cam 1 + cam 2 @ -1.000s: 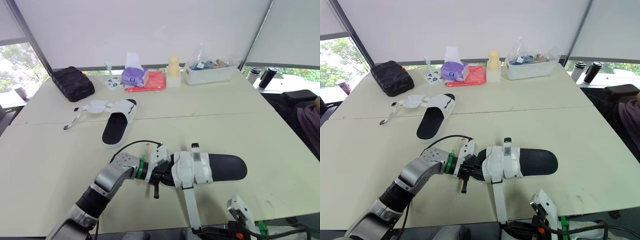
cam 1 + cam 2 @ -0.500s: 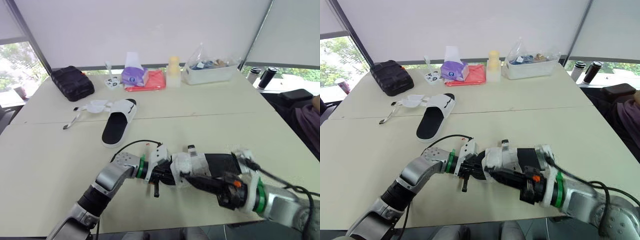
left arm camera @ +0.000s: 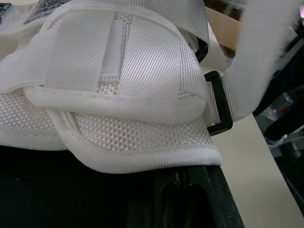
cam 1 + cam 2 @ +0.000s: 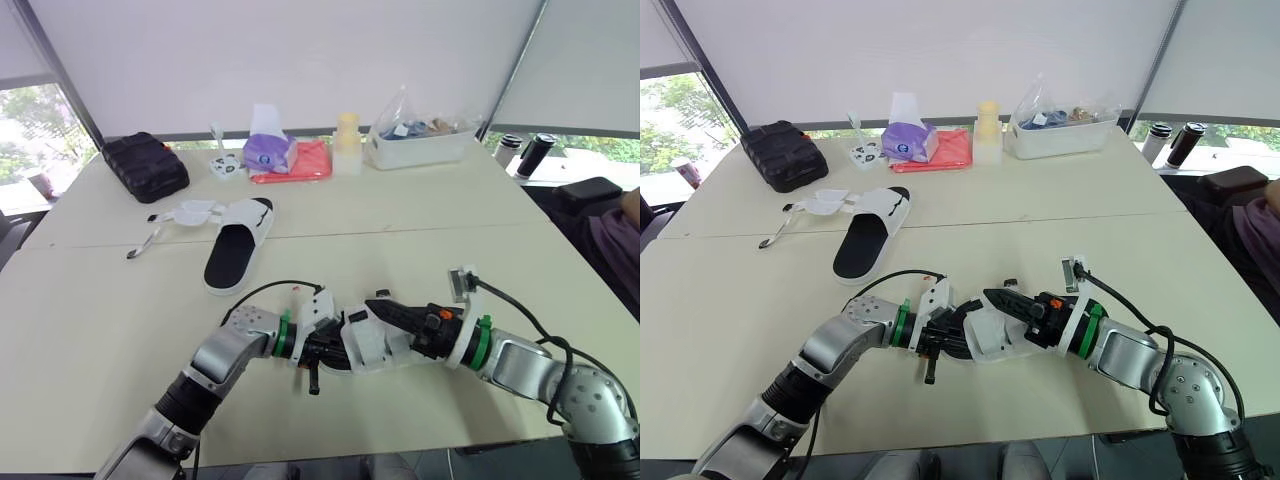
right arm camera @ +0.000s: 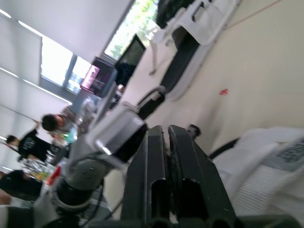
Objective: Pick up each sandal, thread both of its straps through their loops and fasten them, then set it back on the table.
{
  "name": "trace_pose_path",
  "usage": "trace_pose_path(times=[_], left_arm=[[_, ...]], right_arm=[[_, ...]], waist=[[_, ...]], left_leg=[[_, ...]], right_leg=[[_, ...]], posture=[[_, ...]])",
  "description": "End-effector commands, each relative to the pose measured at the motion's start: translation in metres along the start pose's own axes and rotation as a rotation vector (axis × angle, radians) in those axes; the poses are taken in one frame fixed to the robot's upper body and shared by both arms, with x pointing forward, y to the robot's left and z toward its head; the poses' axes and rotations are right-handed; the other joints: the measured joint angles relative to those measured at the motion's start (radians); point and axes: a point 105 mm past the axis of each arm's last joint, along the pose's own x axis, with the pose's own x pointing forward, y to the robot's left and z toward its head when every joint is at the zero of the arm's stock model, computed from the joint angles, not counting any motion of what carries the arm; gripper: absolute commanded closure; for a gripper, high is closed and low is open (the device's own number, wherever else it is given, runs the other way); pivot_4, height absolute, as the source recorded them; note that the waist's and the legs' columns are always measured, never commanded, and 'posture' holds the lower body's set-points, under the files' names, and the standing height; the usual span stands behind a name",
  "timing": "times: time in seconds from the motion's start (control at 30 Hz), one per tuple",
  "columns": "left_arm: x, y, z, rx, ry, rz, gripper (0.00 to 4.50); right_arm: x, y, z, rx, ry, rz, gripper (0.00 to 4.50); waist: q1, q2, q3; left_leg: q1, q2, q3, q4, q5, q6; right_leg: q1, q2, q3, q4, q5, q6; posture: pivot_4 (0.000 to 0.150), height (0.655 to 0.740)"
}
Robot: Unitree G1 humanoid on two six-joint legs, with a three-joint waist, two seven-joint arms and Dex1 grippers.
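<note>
Two woven white straps point(image 3: 118, 85) cross the black-soled sandal point(image 4: 362, 348) the left gripper point(image 4: 318, 352) clamps; the right gripper point(image 4: 376, 305) is pinched shut.

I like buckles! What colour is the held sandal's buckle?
The sandal's buckle is black; best in left wrist view.

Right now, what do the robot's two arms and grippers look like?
Left arm and right arm: silver-grey segments, a green wrist ring, a white camera block and a thin black cable. The left gripper is black; the right gripper has two long, tapered black fingers with an orange mark behind them.
</note>
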Motion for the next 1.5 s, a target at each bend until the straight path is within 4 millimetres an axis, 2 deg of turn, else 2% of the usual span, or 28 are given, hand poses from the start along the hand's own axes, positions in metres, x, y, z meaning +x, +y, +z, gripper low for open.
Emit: trace_pose_path(times=[0.03,0.13,0.17,0.2,0.27,0.33,0.4,0.43,0.53,0.6,0.67,0.77,1.0,1.2,1.33,1.5], left_arm=[[0.002,0.002,-0.008,-0.017,0.026,0.029,4.5],[0.002,0.002,-0.008,-0.017,0.025,0.029,4.5],[0.002,0.002,-0.008,-0.017,0.025,0.03,4.5],[0.002,0.002,-0.008,-0.016,0.026,0.031,4.5],[0.001,0.002,-0.009,-0.017,0.027,0.032,4.5],[0.0,0.003,-0.009,-0.018,0.029,0.032,4.5],[-0.001,0.002,-0.01,-0.017,0.034,0.028,4.5],[-0.001,0.002,-0.01,-0.015,0.036,0.026,4.5],[-0.001,0.001,-0.011,-0.017,0.04,0.018,4.5],[-0.001,-0.001,-0.012,-0.022,0.043,0.013,4.5],[-0.001,-0.002,-0.013,-0.026,0.043,0.01,4.5],[0.0,-0.004,-0.014,-0.031,0.044,0.009,4.5],[-0.006,-0.006,-0.016,-0.046,0.052,0.027,4.5],[-0.009,-0.006,-0.017,-0.045,0.057,0.05,4.5],[-0.014,-0.006,-0.019,-0.052,0.063,0.066,4.5],[-0.015,-0.007,-0.019,-0.054,0.063,0.069,4.5]], right_arm=[[-0.003,0.005,0.015,-0.067,-0.039,0.007,2.59],[-0.017,-0.011,0.042,-0.27,-0.086,-0.124,1.04],[-0.024,-0.016,0.05,-0.354,-0.09,-0.172,1.04],[-0.033,-0.02,0.058,-0.514,-0.06,-0.232,1.04],[-0.043,-0.021,0.06,-0.71,0.017,-0.271,1.04],[-0.054,-0.025,0.051,-0.903,0.125,-0.289,1.04],[-0.069,-0.032,0.035,-1.176,0.274,-0.284,1.04],[-0.074,-0.032,0.028,-1.258,0.312,-0.258,1.04],[-0.083,-0.031,0.015,-1.55,0.324,-0.2,1.04],[-0.085,-0.03,-0.005,-1.786,0.346,-0.106,1.04],[-0.085,-0.033,-0.021,-1.923,0.36,-0.027,1.04],[-0.083,-0.038,-0.036,-2.055,0.323,0.051,1.04],[-0.074,-0.046,-0.042,-2.229,0.195,0.149,1.04],[-0.063,-0.032,-0.06,-2.272,0.028,0.317,1.04],[-0.077,-0.039,-0.07,-2.228,0.087,0.299,1.04],[-0.088,-0.035,-0.074,-2.224,0.093,0.285,1.04]], waist=[[0.0,0.0,0.0],[0.0,0.0,0.0],[0.001,0.0,0.0],[0.002,0.0,0.0],[0.0,0.0,0.0],[-0.002,0.0,0.0],[0.0,0.0,0.0],[-0.002,0.0,0.0],[-0.006,0.0,0.0],[-0.006,0.0,0.0],[-0.005,0.0,0.0],[-0.006,0.0,0.0],[-0.007,0.0,0.0],[-0.012,0.001,0.0],[-0.018,0.001,0.0],[-0.028,0.0,0.0]], left_leg=[[0.0,0.0,0.0,0.0,0.0,0.0],[0.0,0.0,0.0,0.0,0.0,0.0],[0.0,-0.001,0.0,0.0,0.0,0.0],[0.0,-0.001,0.0,0.0,0.0,0.0],[0.0,-0.002,0.0,0.001,0.0,0.0],[0.0,-0.002,0.0,0.0,0.0,0.0],[0.0,-0.001,0.0,0.0,0.0,0.0],[0.0,-0.002,0.0,0.0,0.0,0.0],[0.001,-0.002,0.002,0.0,0.0,0.0],[0.004,-0.002,0.004,0.0,0.0,0.0],[0.005,-0.002,0.004,0.0,0.0,0.0],[0.006,-0.002,0.004,0.0,0.003,-0.005],[0.006,-0.002,0.005,0.0,0.004,-0.006],[0.008,-0.002,0.005,-0.002,0.004,-0.008],[0.009,-0.001,0.006,-0.003,0.004,-0.008],[0.013,-0.002,0.006,-0.004,0.002,-0.003]], right_leg=[[0.0,0.0,0.0,0.0,0.0,0.0],[0.0,0.0,0.0,0.0,0.0,0.0],[0.0,0.0,0.0,0.0,0.0,0.0],[0.0,0.0,0.0,0.0,0.0,0.0],[0.0,-0.001,0.0,0.0,0.0,0.0],[0.0,0.0,0.0,0.0,0.0,0.001],[0.0,0.0,0.0,0.0,-0.001,0.001],[0.0,0.0,0.0,0.0,-0.001,0.001],[0.001,0.0,0.001,0.0,-0.001,0.002],[0.002,0.0,0.002,0.001,-0.001,0.002],[0.003,0.0,0.002,0.001,-0.001,0.002],[0.003,0.001,0.003,0.002,-0.001,0.002],[0.002,0.001,0.005,0.003,-0.001,0.001],[0.002,0.002,0.006,0.004,-0.001,0.001],[0.003,0.003,0.007,0.004,-0.001,0.0],[0.007,0.003,0.008,0.003,-0.002,0.0]], posture=[[0.15,0.74],[0.15,0.74],[0.15,0.74],[0.15,0.74],[0.15,0.74],[0.15,0.74],[0.15,0.74],[0.15,0.74],[0.15,0.74],[0.15,0.74],[0.15,0.74],[0.15,0.74],[0.15,0.74],[0.15,0.74],[0.15,0.74],[0.15,0.74]])
